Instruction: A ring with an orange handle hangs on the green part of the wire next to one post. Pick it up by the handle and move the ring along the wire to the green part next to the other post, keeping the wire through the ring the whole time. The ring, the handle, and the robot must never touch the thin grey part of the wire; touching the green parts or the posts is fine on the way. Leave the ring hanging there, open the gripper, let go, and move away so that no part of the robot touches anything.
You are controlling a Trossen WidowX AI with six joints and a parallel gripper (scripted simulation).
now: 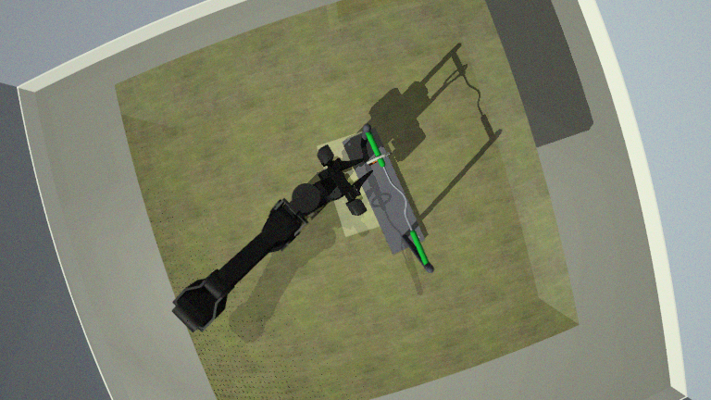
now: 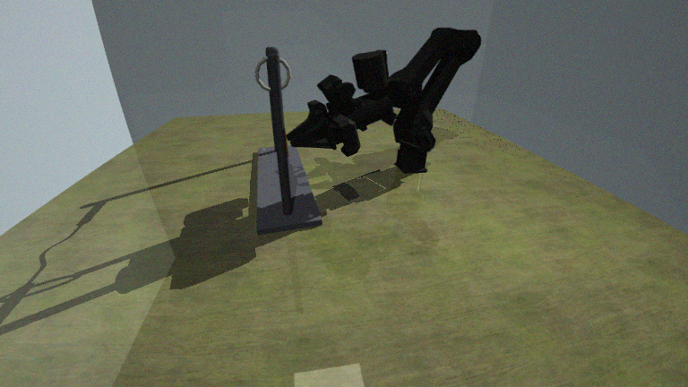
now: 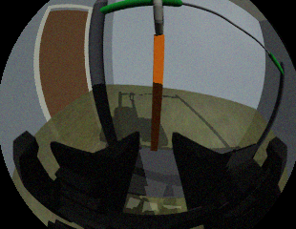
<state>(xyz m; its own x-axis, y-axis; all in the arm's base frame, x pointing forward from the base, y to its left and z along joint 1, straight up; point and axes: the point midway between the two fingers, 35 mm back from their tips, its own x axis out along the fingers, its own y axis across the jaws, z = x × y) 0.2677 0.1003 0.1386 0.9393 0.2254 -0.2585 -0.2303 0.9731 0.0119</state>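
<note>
The pale ring (image 1: 386, 155) (image 2: 289, 74) (image 3: 158, 19) hangs on the green part (image 1: 372, 143) (image 3: 126, 6) beside the near post (image 1: 367, 128) (image 2: 279, 124) (image 3: 97, 57), close to where the grey wire (image 3: 224, 18) begins. The wire appears to run through it. Its orange handle (image 1: 373, 162) (image 3: 158, 62) hangs straight down. My gripper (image 1: 368, 166) (image 3: 156, 136) is open, with nothing held. Its fingertips stand apart on either side of the handle's line, low down and seemingly just short of it. The exterior view mostly hides the handle behind the post.
The other green part (image 1: 420, 248) (image 3: 276, 62) joins the far post (image 1: 430, 268) (image 3: 280, 95). Both posts rise from a grey base (image 1: 390, 218) (image 2: 271, 187). My arm (image 1: 246, 256) (image 2: 425, 63) reaches in from the side opposite the wire.
</note>
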